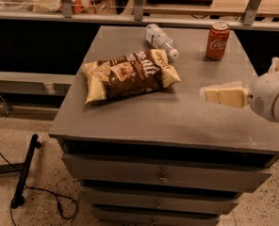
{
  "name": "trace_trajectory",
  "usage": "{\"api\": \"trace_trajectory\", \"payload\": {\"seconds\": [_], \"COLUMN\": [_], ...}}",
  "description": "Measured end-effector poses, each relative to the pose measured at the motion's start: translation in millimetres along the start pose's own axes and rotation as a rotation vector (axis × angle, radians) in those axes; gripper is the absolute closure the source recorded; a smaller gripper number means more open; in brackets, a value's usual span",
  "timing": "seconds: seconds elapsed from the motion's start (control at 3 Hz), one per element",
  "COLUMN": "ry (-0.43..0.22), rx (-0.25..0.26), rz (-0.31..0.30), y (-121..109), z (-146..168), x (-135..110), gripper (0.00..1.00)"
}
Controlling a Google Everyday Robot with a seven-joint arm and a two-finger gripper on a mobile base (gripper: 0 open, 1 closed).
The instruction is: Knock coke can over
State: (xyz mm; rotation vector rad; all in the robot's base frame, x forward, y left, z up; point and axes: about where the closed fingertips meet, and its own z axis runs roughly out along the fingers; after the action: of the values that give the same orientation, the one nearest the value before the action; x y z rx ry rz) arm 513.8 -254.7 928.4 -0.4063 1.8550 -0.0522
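The coke can (217, 41) is a small red can with white script. It stands upright near the far right corner of the grey cabinet top (177, 121). My gripper (224, 95) comes in from the right edge of the view, over the right side of the cabinet top. It is nearer to the camera than the can and apart from it, touching nothing.
A brown and cream chip bag (130, 74) lies on the left middle of the top. A clear plastic water bottle (160, 39) lies on its side behind the bag, left of the can. Drawers are below, a wooden counter behind, and a black cable and stick lie on the floor at the left.
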Motion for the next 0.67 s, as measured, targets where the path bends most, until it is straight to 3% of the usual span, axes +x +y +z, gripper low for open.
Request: {"api": "trace_trajectory", "payload": {"seconds": [0.33, 0.67], "ry": [-0.071, -0.135], "rx": [0.044, 0.114], "rz": [0.038, 0.118], "y": [4, 1], "z": [34, 60], "x": [-15, -22], "gripper": [0.0, 0.0]}}
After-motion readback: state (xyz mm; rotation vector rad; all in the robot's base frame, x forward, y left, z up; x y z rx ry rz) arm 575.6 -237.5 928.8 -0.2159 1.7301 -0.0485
